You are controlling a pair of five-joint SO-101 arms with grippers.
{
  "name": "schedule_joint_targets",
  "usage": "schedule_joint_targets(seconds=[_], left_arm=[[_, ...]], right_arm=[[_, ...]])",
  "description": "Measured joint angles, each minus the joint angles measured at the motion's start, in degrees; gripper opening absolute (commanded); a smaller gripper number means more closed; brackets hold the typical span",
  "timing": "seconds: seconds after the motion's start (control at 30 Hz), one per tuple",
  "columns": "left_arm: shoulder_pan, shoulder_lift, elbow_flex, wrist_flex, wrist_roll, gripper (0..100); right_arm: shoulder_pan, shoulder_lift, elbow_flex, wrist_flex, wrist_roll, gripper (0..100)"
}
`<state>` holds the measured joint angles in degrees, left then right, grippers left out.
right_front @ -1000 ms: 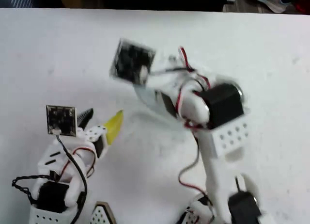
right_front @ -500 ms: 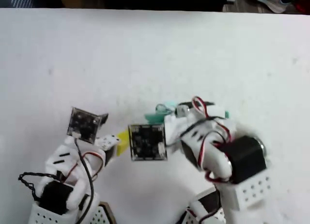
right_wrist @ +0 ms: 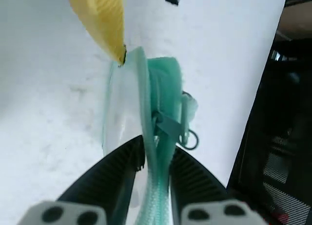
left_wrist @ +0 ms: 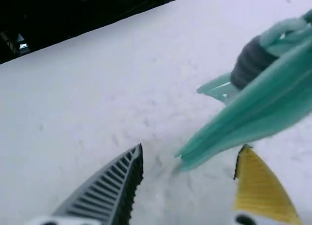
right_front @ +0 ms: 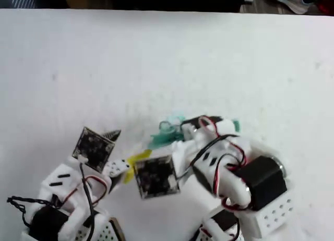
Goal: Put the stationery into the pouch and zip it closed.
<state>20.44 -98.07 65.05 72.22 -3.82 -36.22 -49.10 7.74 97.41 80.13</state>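
The pouch [right_front: 166,135] is mint green with clear sides and a ribbed zip edge; it stands edge-up by the white worktop [right_front: 209,58], pinched along that edge between the fingers of the right claw [right_wrist: 156,154]; a flat pull tab [right_wrist: 171,123] with a small ring sticks out beside the zip; one corner points between the spread fingers of the left claw [left_wrist: 190,154].
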Motion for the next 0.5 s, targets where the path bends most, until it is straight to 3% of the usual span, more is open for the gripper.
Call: schedule_joint_targets(seconds=[0.17,0.5], left_arm=[[2.46,-6.77,-1.14,1.41,0.00,33],[3.78,-6.68,-3.69,1.41,-0.09,32]], right_arm=[[-4.75,-0.44,0.00,0.00,0.00,1.8],[-12.84,-2.99,0.00,0.00,0.00,1.8]])
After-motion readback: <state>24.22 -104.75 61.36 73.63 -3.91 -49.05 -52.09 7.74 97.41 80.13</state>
